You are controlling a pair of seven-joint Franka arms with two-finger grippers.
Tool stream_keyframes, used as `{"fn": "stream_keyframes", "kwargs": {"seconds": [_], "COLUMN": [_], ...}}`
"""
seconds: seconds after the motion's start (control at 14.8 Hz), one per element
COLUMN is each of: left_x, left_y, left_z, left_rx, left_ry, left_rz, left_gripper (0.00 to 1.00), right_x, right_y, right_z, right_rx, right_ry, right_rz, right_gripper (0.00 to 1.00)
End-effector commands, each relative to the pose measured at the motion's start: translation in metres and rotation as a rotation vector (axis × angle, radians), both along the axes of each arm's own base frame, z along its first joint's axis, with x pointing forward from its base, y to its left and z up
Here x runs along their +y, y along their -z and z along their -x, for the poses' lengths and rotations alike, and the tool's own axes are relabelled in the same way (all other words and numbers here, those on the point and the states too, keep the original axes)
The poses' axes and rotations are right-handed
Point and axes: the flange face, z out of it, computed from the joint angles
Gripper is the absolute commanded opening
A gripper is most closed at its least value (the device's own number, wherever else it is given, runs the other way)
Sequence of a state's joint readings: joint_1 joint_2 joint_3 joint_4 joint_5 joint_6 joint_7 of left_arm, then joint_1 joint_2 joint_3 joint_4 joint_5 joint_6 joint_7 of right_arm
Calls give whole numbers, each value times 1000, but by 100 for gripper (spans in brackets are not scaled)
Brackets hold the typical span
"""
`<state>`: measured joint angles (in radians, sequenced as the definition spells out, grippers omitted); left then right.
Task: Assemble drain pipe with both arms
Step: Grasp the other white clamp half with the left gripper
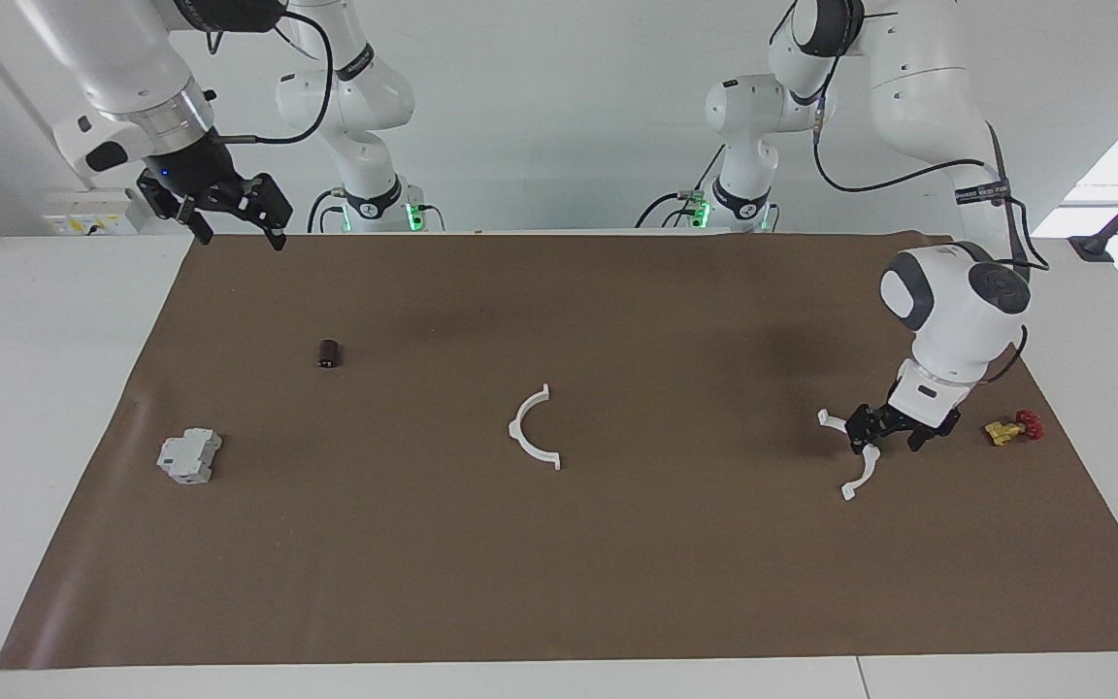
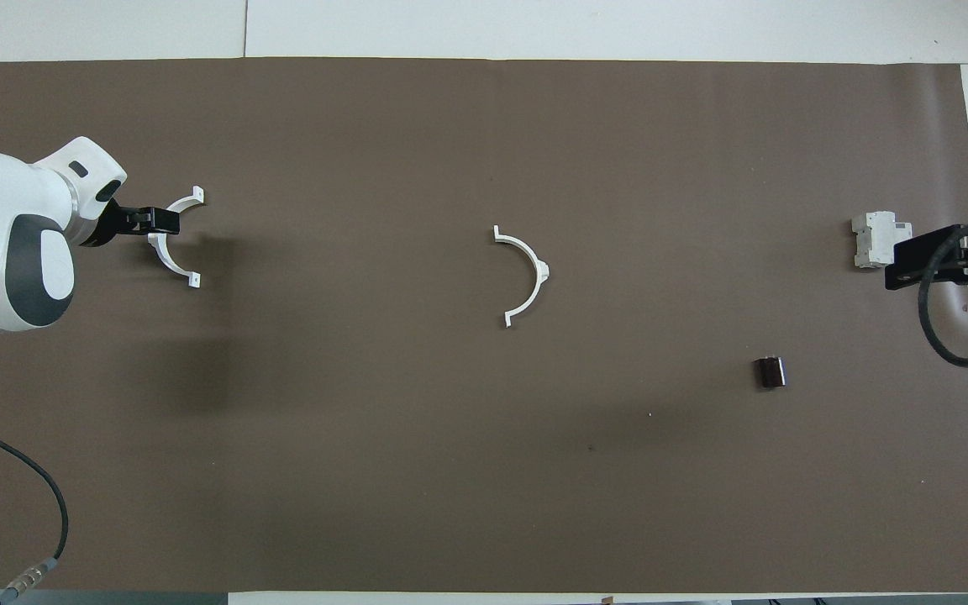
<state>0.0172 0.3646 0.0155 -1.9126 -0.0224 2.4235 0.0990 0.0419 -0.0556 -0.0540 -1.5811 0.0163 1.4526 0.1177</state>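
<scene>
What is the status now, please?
Left gripper down at one half-ring. Right gripper waits, raised. Second half-ring lies mid-mat, untouched. Nothing between the halves.

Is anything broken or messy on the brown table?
Nothing looks broken or spilled. The ring is just in two pieces: one half-ring lies alone mid-table, and the left gripper is at the other half-ring, beside the small yellow-and-red valve. The right gripper waits, raised.

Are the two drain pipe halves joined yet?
No, apart. One half-ring lies alone mid-mat; the left gripper is at the other half-ring, near the left arm's end.
</scene>
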Motion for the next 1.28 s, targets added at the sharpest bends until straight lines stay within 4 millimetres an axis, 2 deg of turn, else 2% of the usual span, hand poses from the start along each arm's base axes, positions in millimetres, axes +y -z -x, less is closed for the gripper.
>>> {"fn": "stream_keyframes", "kwargs": {"seconds": [0.0,0.2,0.41,0.47,0.54,0.81,0.88,0.95,1.08,1.15,1.22], "left_x": [0,0,0,0,0,0,0,0,0,0,-1], "left_y": [8,13,18,18,19,22,21,21,21,20,19], "left_z": [1,3,8,9,9,13,13,12,12,11,10], "left_rx": [-30,-26,-26,-18,-15,-6,-6,-7,-7,-10,-12], "left_ry": [10,13,12,11,10,6,5,0,7,13,14], "left_rz": [-1,-1,-1,-1,0,1,1,1,0,-1,-1], "left_gripper": [100,95,92,90,82,75,67,54,13,0,0], "right_x": [-6,-10,-16,-11,-10,-8,-8,-9,-9,-10,-15], "right_y": [-9,-4,-5,-5,-4,-4,-4,-3,-3,-2,-3], "right_z": [10,16,9,10,9,9,8,7,6,5,5], "right_rx": [5,8,-18,-15,-12,-14,-18,-18,-18,-18,-20], "right_ry": [-44,-39,-44,-54,-55,-57,-58,-60,-60,-61,-69], "right_rz": [4,2,9,11,11,13,13,13,15,16,17], "right_gripper": [100,100,100,100,100,100,100,100,100,100,100]}}
